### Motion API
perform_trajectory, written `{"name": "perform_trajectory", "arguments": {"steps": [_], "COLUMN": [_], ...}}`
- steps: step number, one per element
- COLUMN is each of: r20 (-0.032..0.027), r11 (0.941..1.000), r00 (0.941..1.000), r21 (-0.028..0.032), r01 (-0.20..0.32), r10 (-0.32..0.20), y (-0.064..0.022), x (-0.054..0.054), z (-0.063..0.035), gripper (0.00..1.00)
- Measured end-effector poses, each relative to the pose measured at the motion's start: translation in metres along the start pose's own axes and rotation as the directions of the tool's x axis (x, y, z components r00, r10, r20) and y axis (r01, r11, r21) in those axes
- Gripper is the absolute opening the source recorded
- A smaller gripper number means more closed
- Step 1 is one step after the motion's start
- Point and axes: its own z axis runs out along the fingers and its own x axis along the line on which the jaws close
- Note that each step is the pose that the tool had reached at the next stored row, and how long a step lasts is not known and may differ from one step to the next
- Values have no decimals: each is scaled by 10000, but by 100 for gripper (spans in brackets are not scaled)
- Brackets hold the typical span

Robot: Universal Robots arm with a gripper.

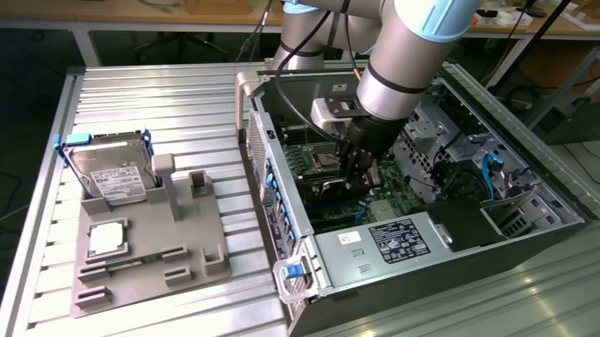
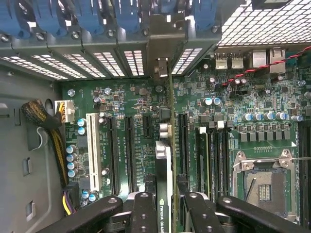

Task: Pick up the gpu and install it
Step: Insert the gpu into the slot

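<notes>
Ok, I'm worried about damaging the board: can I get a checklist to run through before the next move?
1. gpu clamped in the pincer: ok.
2. Card upright, edge-on to the motherboard: ok.
3. Bracket end points at the rear slot covers: ok.
4. Cable bundle apart from the card: ok.
5. Connector edge lined up with its slot: cannot tell, the card hides it.

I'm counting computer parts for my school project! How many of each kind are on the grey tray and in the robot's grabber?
Silver hard drive with white label: 1
Silver square processor chip: 1
Narrow green RAM stick: 1
Thin black gpu card, in the gripper: 1
Total: 4
</notes>
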Motion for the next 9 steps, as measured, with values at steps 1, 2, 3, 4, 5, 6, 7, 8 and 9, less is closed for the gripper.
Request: {"name": "perform_trajectory", "arguments": {"steps": [1, 2, 3, 4, 5, 6, 7, 8, 9], "r20": [1, 1, 0, 5, 2, 4, 4, 13, 16], "r11": [10000, 10000, 10000, 10000, 10000, 10000, 10000, 10000, 10000], "r00": [10000, 10000, 10000, 10000, 10000, 10000, 10000, 10000, 10000], "r21": [0, 0, -1, 1, 1, -1, -5, -6, -8], "r01": [-7, -19, -29, -41, -52, -58, -60, -62, -62], "r10": [7, 19, 29, 41, 52, 58, 60, 62, 62], "y": [-1, -2, -2, -3, -4, -4, -3, -3, -3], "x": [1, 1, 2, 1, 2, 2, 2, 1, 0], "z": [4, 10, 16, 28, 34, 34, 32, 23, 9], "gripper": [27, 27, 27, 27, 27, 27, 27, 27, 27]}}
